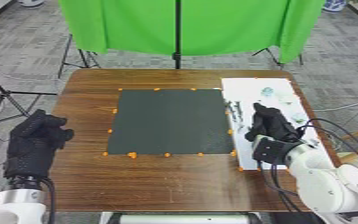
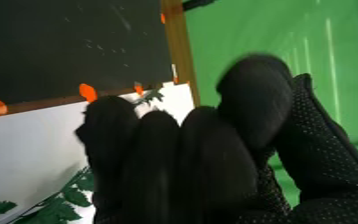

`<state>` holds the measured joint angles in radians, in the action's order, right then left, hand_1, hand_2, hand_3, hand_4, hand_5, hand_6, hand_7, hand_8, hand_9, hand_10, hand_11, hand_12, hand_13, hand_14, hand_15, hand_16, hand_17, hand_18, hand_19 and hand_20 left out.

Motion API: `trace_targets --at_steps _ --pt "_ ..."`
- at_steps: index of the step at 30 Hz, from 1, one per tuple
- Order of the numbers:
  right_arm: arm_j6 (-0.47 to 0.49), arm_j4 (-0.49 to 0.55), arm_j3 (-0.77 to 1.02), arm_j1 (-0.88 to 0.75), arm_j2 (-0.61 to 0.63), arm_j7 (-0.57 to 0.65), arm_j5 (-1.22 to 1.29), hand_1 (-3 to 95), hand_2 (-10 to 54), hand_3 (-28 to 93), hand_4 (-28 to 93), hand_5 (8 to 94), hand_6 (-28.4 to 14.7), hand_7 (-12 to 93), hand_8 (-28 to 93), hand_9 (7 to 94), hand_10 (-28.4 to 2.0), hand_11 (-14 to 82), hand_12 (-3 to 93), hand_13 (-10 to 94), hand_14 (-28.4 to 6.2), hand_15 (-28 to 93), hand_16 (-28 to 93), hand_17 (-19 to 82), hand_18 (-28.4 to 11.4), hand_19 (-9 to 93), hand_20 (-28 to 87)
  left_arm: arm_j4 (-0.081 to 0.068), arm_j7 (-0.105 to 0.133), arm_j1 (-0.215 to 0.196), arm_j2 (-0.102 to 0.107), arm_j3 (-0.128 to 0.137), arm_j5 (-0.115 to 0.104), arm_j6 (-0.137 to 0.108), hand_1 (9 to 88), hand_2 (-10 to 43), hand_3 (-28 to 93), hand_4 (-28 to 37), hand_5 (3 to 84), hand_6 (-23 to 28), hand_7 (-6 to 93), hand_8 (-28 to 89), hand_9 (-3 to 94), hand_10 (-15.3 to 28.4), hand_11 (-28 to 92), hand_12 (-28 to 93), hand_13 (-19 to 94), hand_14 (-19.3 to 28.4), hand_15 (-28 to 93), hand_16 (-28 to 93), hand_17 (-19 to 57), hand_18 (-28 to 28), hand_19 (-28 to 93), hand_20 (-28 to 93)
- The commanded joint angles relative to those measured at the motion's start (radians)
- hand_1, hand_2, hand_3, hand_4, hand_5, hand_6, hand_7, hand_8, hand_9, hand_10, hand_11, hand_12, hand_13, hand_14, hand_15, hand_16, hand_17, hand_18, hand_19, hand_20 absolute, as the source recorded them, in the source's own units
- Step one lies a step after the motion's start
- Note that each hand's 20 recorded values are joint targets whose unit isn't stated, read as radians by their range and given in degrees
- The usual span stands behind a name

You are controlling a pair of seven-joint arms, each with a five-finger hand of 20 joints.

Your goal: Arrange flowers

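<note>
Leafy stems (image 1: 238, 111) lie lengthwise along the dark mat's (image 1: 168, 121) right edge; the right hand (image 1: 271, 124), released, hovers near it.

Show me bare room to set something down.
The dark mat, edged by orange dabs, looks bare, as does the wooden table between it and the near edge. Crowded: the white board, with green leaves and the right robot hand.

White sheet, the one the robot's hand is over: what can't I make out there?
- Head view: part of the white sheet, hidden by the right hand and its arm.
- Head view: what the pale bluish piece is; too small.
- Right wrist view: the green leaves' full shape, cut off by the edge.
</note>
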<state>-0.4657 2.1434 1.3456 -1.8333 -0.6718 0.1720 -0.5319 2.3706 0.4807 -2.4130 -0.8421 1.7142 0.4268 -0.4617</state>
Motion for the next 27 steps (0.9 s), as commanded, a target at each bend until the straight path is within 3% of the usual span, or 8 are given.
trace_targets --at_steps 1,6,8,10,16,23,27 --pt "0.017 0.011 0.007 -0.036 0.025 -0.097 0.059 21.1 17.6 76 -26 69.1 -2.9 60 -20 75.0 -15.3 59.1 23.1 70 -14.0 82 21 28 -18.2 82 22 0.006 0.039 -0.028 0.009 0.003 -0.05 0.004 26.4 10.4 77 -20.7 54.4 16.0 33.7 -14 51.5 24.3 56 21 44 28.3 74 -12 3.6 28.2 64 42" --pt "0.05 0.006 0.012 -0.039 0.028 -0.11 0.058 18.2 15.1 78 -27 63.4 -4.1 30 -18 66.9 -17.5 27.6 14.8 57 -16.6 54 9 20 -18.3 68 15 -0.002 0.009 -0.034 0.001 0.015 -0.031 0.065 23.9 7.0 80 -22.6 43.2 11.3 19.3 -11 40.6 21.2 32 12 31 28.2 57 -11 -5.8 25.2 53 22" --pt "0.063 0.007 0.019 -0.046 0.028 -0.112 0.042 17.6 14.3 79 -27 60.1 -4.1 25 -17 63.0 -17.3 22.8 13.9 54 -17.3 48 8 18 -19.2 66 14 -0.001 -0.003 -0.042 -0.002 0.023 -0.029 0.085 23.4 6.4 81 -23.0 39.6 9.5 17.9 -11 36.3 19.5 27 11 28 27.3 51 -10 -7.8 24.3 51 17" --pt "0.062 0.018 0.036 -0.061 0.025 -0.09 -0.011 17.1 13.4 80 -27 56.9 -4.1 22 -16 59.5 -17.0 20.1 13.4 51 -17.6 44 8 17 -19.6 63 13 0.002 -0.02 -0.048 -0.006 0.031 -0.021 0.092 23.1 6.2 81 -23.4 37.6 8.4 17.4 -11 34.1 18.7 25 11 27 26.5 47 -10 -8.9 24.0 49 15" --pt "-0.009 0.06 0.048 -0.08 0.043 -0.046 -0.184 17.2 11.0 81 -28 50.3 -4.4 22 -15 52.6 -16.7 19.3 13.4 45 -17.3 41 10 13 -20.7 61 13 0.007 -0.014 -0.052 -0.004 0.035 -0.028 0.076 22.9 6.3 80 -23.6 36.1 7.8 16.9 -11 32.7 18.1 23 10 26 26.3 46 -8 -9.5 23.8 49 14" --pt "-0.021 0.063 0.039 -0.066 0.04 -0.009 -0.22 16.8 9.3 81 -28 47.8 -4.9 22 -16 49.9 -16.9 19.2 13.3 42 -17.6 41 9 12 -20.0 59 13 0.007 -0.027 -0.055 -0.01 0.04 -0.024 0.083 22.7 6.3 80 -23.6 34.4 6.8 16.9 -11 30.0 16.8 21 10 23 24.7 43 -8 -10.0 23.8 48 12" --pt "-0.026 0.063 0.026 -0.049 0.041 0.004 -0.235 16.7 9.0 81 -28 47.5 -5.1 22 -16 49.5 -17.1 18.7 13.2 42 -17.8 41 9 11 -20.1 59 13 0.007 -0.02 -0.057 -0.006 0.042 -0.026 0.084 22.6 6.3 80 -23.6 34.3 6.8 17.1 -11 30.6 17.2 21 10 23 24.8 42 -7 -10.2 23.8 49 11"
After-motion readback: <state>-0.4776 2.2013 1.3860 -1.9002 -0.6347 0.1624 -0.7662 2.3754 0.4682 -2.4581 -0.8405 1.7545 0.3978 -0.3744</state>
